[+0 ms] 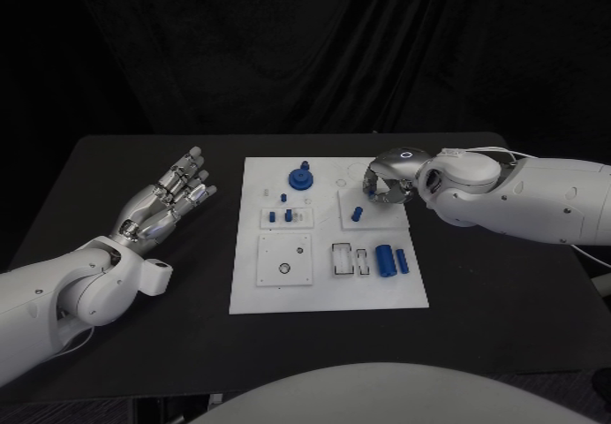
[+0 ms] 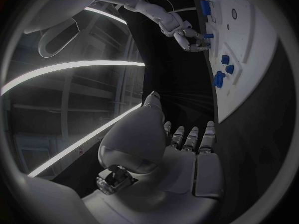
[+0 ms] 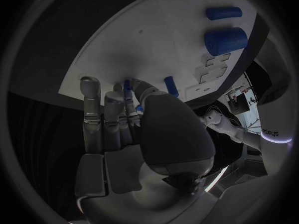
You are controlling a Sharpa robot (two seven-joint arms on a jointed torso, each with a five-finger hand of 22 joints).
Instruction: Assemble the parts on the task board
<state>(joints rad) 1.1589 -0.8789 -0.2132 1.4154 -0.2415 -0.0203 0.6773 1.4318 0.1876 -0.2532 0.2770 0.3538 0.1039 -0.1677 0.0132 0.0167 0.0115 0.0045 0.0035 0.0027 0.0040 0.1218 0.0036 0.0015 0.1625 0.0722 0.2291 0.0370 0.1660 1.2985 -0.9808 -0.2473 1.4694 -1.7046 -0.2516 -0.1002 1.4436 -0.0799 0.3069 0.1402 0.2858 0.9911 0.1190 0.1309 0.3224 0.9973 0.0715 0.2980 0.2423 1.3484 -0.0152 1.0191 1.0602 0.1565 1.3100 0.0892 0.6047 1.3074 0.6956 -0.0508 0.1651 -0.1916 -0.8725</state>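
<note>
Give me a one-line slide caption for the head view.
Right hand reaches over the white task board near a small blue peg; left hand rests open beside it.

My right hand (image 1: 386, 181) hides the task board (image 1: 328, 300) corner under it; can't tell if my fingertips touch the small blue peg (image 1: 358, 213) just beside them. In my right wrist view my thumb covers part of a peg (image 3: 170, 86). Board holes too small to read.
</note>
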